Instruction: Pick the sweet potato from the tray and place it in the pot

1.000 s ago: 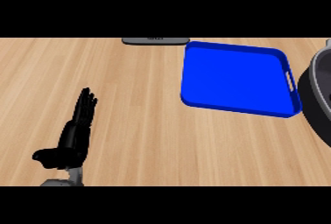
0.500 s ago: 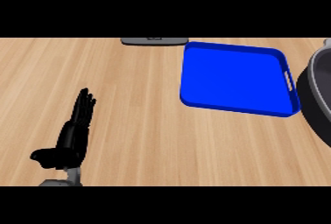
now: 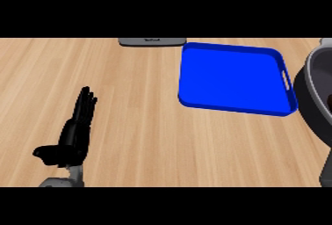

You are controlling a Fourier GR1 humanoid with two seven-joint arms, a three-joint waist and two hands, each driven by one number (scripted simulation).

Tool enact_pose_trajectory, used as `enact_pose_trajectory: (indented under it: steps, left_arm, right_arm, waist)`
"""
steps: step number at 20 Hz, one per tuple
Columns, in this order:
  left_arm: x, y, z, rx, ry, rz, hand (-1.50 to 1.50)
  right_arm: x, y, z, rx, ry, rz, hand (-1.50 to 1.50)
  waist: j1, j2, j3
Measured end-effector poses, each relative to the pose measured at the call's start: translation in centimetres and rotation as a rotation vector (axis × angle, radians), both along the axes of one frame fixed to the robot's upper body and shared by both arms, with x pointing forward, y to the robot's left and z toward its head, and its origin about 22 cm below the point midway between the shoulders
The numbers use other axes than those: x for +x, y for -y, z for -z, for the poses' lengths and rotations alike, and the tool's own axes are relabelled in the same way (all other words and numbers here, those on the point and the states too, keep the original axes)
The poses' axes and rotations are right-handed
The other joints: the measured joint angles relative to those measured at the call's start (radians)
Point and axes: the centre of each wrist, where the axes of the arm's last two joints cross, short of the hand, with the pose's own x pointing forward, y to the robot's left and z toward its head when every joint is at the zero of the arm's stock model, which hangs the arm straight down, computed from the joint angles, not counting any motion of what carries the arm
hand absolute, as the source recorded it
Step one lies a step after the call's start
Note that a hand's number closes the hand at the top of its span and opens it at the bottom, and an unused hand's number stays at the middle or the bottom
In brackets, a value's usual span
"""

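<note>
The left hand (image 3: pixel 73 136) rests with straight fingers near the counter's (image 3: pixel 142 123) front-left edge, idle; the tray (image 3: pixel 233 79) at the back right shows no potato, which may already lie in the pot (image 3: pixel 314 101), partly cut off at right.

The desk (image 3: pixel 162 140) looks like pale wood with fine straight grain running across it, smooth and matt. At about two o'clock the tray (image 3: pixel 194 83) looks like saturated blue plastic, smooth, evenly coloured, with a faint sheen along its raised rim. At three o'clock the pot (image 3: pixel 310 101) has a grey, metal-looking wall with a dull finish. At twelve o'clock a grey slab (image 3: pixel 152 42) appears matt. At eight o'clock the left hand (image 3: pixel 73 139) is black, with a slight gloss.
</note>
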Motion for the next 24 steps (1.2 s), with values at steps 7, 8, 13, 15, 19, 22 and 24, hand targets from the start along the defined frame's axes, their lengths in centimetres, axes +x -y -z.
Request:
enact_pose_trajectory:
  steps: [7,8,13,15,19,22,24]
  left_arm:
    - [-0.6,-0.5,0.1,0.003,0.001,-0.008,0.0]
    - [-0.5,-0.8,0.1,0.005,0.001,-0.008,0.0]
    - [-0.4,-0.7,-0.3,0.001,0.0,-0.002,0.0]
    - [-0.6,-0.9,-0.5,0.001,-0.003,-0.002,0.0]
    - [-0.7,-0.7,-0.4,0.007,0.001,-0.002,0.0]
    - [-1.0,-0.7,-0.1,0.005,0.0,-0.007,0.0]
    - [-1.1,-0.8,-0.2,0.006,-0.003,-0.006,0.0]
  right_arm:
    - [-5.5,-1.0,1.1,-0.09,0.079,0.051,-1.5]
    - [-6.3,-1.2,1.1,-0.101,0.086,0.051,-1.5]
    - [-9.9,-2.2,1.6,-0.124,0.083,0.051,-1.5]
    - [-11.5,-2.5,1.4,-0.131,0.081,0.06,-1.5]
    - [-14.3,-3.0,1.2,-0.158,0.072,0.084,-1.5]
    - [-16.0,-3.1,1.4,-0.183,0.075,0.12,-1.5]
    - [-17.3,-3.1,1.5,-0.195,0.078,0.137,-1.5]
  waist:
    - [0.0,-0.001,-0.001]
    - [0.0,-0.001,0.0]
    - [0.004,0.001,-0.001]
    - [0.005,0.001,0.0]
    - [0.004,0.002,0.0]
    - [0.003,0.002,-0.001]
    - [0.003,0.002,0.0]
